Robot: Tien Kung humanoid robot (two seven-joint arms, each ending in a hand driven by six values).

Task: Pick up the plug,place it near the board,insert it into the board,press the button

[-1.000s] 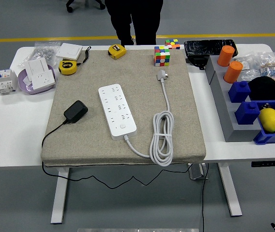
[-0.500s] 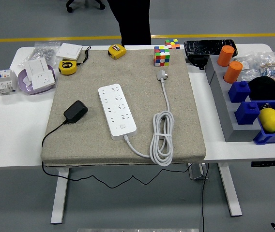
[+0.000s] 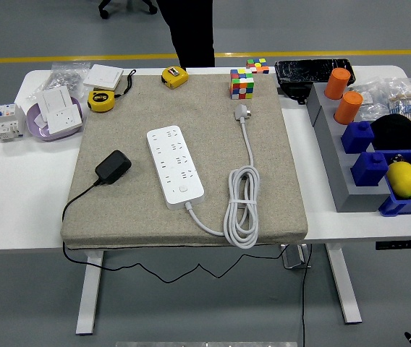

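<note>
black plug left of white board | both on beige mat | apart

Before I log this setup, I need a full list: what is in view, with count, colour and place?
power strip: 1, white, mat centre; coiled cord to its right
plug adapter: 1, black, mat left
mat: 1, beige, on table
tape measures: 2, yellow, far left
puzzle cubes: 2, multicoloured, mat far edge
wall sockets: several, white, far left
cylinders: 2, orange, right
lemon: 1, yellow, blue bin at right
person: legs, dark, far side
robot hands: none visible
</note>
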